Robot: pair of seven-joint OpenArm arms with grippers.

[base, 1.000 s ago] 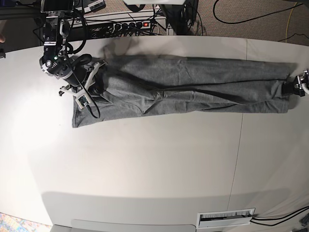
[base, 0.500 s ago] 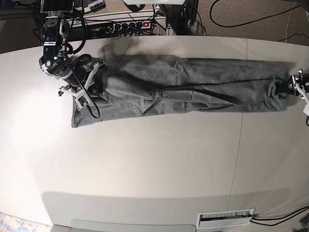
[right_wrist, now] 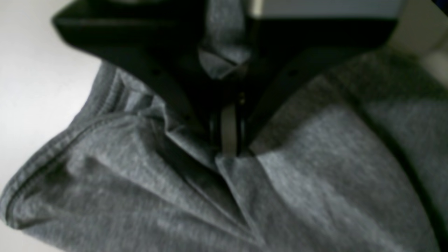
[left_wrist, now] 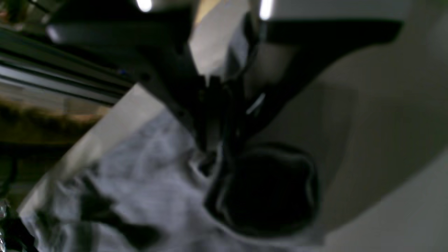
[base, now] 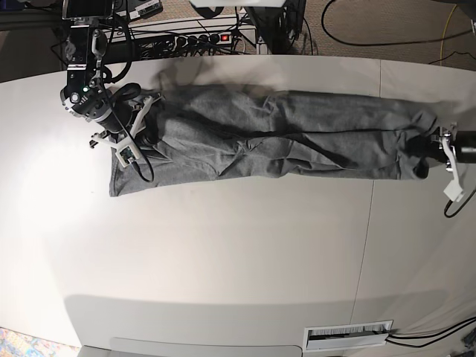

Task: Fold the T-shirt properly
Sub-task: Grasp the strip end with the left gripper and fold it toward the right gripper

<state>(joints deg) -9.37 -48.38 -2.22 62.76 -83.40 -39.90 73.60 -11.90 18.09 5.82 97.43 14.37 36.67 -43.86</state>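
Note:
The heather-grey T-shirt point(base: 282, 137) lies stretched in a long band across the far half of the white table point(base: 223, 245). My right gripper point(base: 146, 128), at the base view's left, is shut on the shirt's left end; the right wrist view shows cloth point(right_wrist: 280, 182) pinched between its closed fingers point(right_wrist: 229, 129). My left gripper point(base: 425, 145), at the base view's right, is shut on the shirt's right end and holds it bunched. In the blurred left wrist view the fingers point(left_wrist: 217, 140) are closed on dark grey cloth point(left_wrist: 140, 196).
A power strip point(base: 197, 37) and cables lie beyond the table's far edge. A seam point(base: 368, 216) runs down the table at the right. A white vent plate point(base: 348, 335) sits at the near edge. A loose cable point(base: 452, 195) hangs by the left arm.
My left gripper has moved leftward along the table with the shirt's right end, so the cloth is shorter and more bunched there. My right gripper has stayed put.

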